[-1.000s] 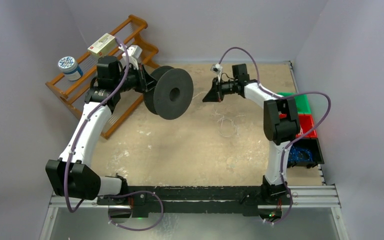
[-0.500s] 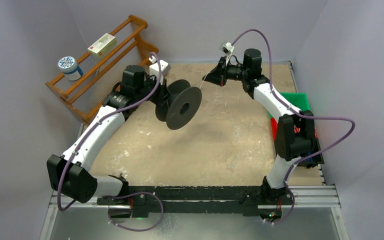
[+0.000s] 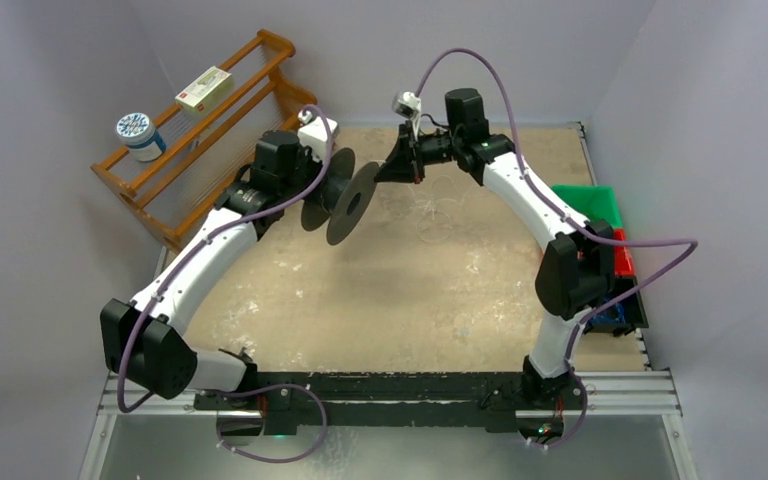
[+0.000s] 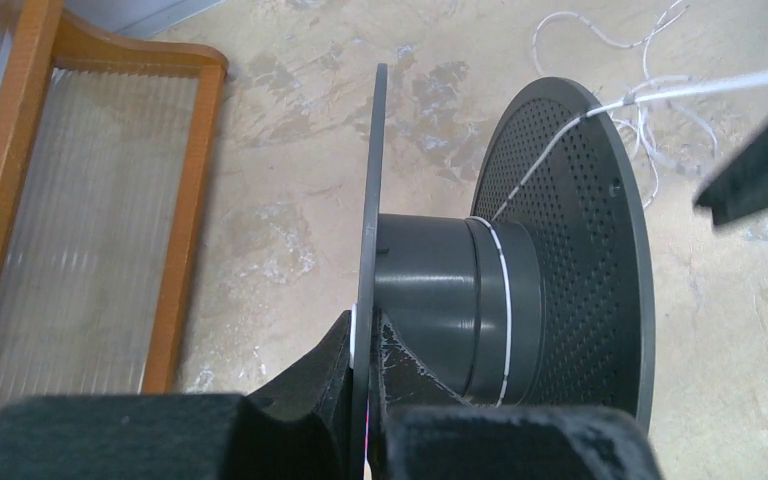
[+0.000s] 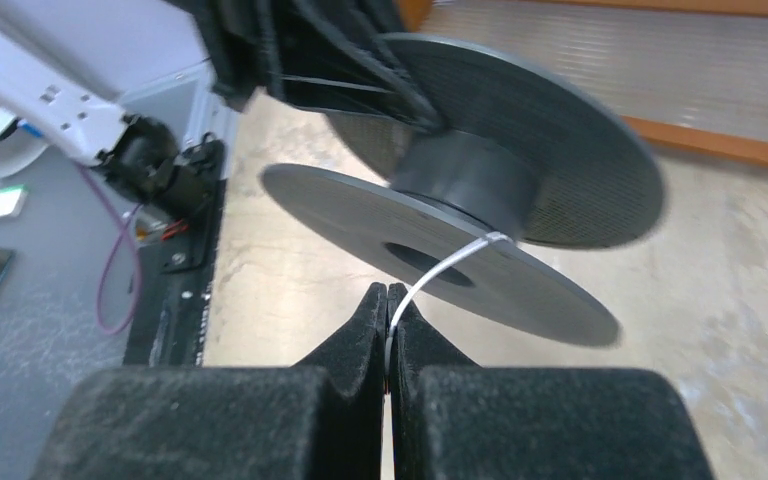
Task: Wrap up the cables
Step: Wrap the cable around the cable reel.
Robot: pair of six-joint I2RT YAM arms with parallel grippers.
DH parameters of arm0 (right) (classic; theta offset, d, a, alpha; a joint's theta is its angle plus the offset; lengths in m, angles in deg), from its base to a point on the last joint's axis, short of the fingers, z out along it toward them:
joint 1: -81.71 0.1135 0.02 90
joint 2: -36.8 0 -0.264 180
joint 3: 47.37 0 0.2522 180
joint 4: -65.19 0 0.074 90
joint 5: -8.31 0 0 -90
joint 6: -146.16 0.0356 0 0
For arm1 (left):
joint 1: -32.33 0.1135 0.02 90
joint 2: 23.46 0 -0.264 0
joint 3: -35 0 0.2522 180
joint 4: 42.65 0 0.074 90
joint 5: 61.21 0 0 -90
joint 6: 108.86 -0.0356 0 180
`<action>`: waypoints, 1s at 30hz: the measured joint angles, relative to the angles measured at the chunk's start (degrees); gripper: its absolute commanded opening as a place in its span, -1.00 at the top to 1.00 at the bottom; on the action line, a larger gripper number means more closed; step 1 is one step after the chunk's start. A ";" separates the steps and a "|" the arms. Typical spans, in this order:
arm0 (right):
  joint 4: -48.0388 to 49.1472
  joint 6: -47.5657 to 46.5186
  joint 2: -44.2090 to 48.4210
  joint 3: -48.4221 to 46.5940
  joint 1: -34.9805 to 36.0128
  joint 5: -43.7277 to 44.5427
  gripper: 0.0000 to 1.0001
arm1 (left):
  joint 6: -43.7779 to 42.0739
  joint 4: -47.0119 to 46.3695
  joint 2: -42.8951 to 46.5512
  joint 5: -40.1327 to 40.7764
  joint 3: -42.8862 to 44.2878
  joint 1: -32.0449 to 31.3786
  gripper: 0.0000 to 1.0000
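Note:
A dark grey spool (image 3: 341, 198) hangs above the table at the back middle. My left gripper (image 4: 368, 325) is shut on its near flange (image 4: 371, 200). A thin white cable (image 4: 507, 290) makes one turn round the spool's hub (image 4: 440, 295) and runs over the far flange (image 4: 585, 230). My right gripper (image 5: 388, 297) is shut on that cable (image 5: 440, 265), just right of the spool in the top view (image 3: 388, 168). Slack cable (image 3: 438, 212) lies in loose loops on the table below the right gripper.
A wooden rack (image 3: 200, 140) stands at the back left with a white box (image 3: 204, 88) and a round tub (image 3: 138, 135) on it. Green (image 3: 592, 203), red and black bins (image 3: 628, 292) sit at the right edge.
The right gripper has swung left, close to the spool, still holding the cable. The left arm has turned the spool more edge-on and lowered it slightly.

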 measured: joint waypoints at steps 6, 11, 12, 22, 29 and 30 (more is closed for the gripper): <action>-4.37 -3.02 -0.72 -0.63 2.05 -5.07 1.00 | -0.02 -0.90 -1.66 2.34 0.00 -2.10 1.00; -5.64 -3.98 -2.78 -0.66 3.98 -9.27 1.00 | 1.88 -1.38 -3.41 5.62 0.00 -3.28 1.00; -6.21 -4.70 -3.23 -0.68 4.76 -9.62 1.00 | 2.60 -1.53 -3.67 6.25 0.00 -3.39 1.00; -18.93 -23.67 -9.66 -3.30 13.81 -9.77 1.00 | 12.09 -0.90 -4.81 8.33 -0.13 -2.86 1.00; -26.71 -35.47 -13.49 -3.85 15.52 -10.86 1.00 | 22.62 -1.27 -5.60 0.98 -0.11 5.86 1.00; -28.72 -36.41 -13.75 -3.56 15.87 -11.87 1.00 | 23.45 -2.03 -5.60 0.79 -0.09 6.88 1.00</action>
